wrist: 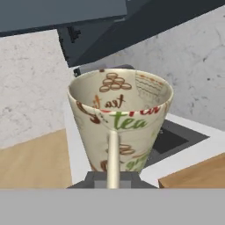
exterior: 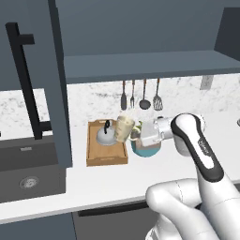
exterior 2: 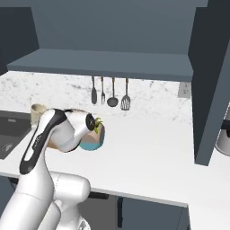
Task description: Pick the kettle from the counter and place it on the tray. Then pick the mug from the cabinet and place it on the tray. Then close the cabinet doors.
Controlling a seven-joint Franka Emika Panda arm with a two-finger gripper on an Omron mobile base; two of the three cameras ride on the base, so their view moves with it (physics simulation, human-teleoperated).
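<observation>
The end effector point(exterior: 135, 132) is clamped on the handle of the beige cream mug point(exterior: 124, 128), holding it tilted in the air over the right edge of the rectangular light-brown wooden tray point(exterior: 107, 156). The squat silver-grey kettle point(exterior: 106, 135) with black arched handle sits on that tray, which rests on the white marble-speckled bench point(exterior: 112, 180). Above, the slate-blue cabinet door point(exterior: 35, 79) stands open.

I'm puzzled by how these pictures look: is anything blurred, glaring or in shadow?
Left base view: flat, even light, no glare; the kettle and mug look soft and coarse over the tray. Right base view: the cabinet underside is evenly dark, and the counter carries only faint shadows. Hand view: the mug's lettering is sharp up close, though the marble behind looks smeared.
</observation>
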